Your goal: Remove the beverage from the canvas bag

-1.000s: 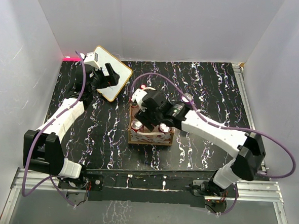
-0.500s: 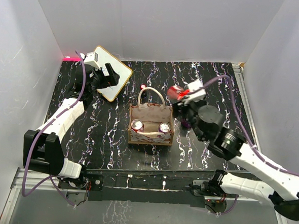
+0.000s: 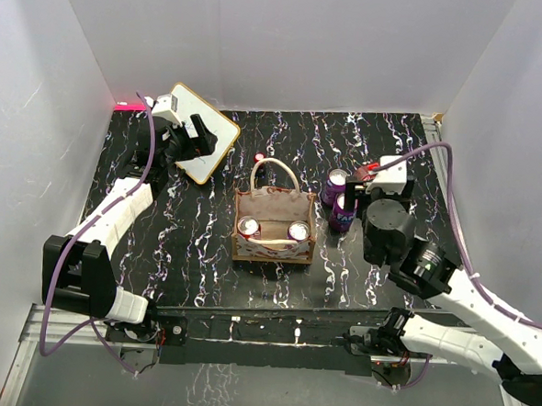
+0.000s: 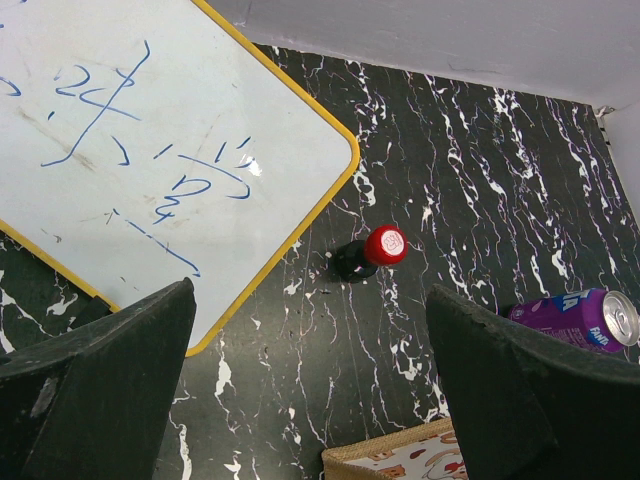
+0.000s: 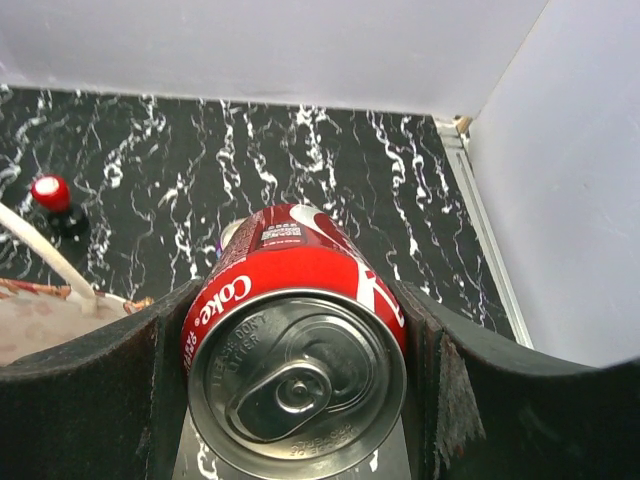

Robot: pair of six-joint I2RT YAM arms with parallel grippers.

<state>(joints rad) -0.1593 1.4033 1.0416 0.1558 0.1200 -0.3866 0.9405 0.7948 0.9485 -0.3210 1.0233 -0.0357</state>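
The canvas bag (image 3: 273, 245) stands mid-table with two cans (image 3: 249, 226) upright inside it; its corner (image 4: 400, 462) and handle (image 5: 40, 250) show in the wrist views. My right gripper (image 3: 365, 177) is to the right of the bag, shut on a red Coke can (image 5: 297, 350) that fills the gap between its fingers (image 5: 90, 400). Just left of it stand two purple cans (image 3: 341, 212) on the table. My left gripper (image 3: 197, 140) hovers open at the back left over the whiteboard (image 4: 150, 150), holding nothing.
A small red-capped bottle (image 3: 260, 156) stands behind the bag, also visible as the bottle (image 4: 382, 246) in the left wrist view. One purple can (image 4: 580, 318) shows at that view's right edge. White walls enclose the table; a metal rail (image 3: 443, 177) runs along the right side.
My right arm lifted away from the bag with the Coke can and swung right, high over the table beside the two purple cans. The left arm has not moved.
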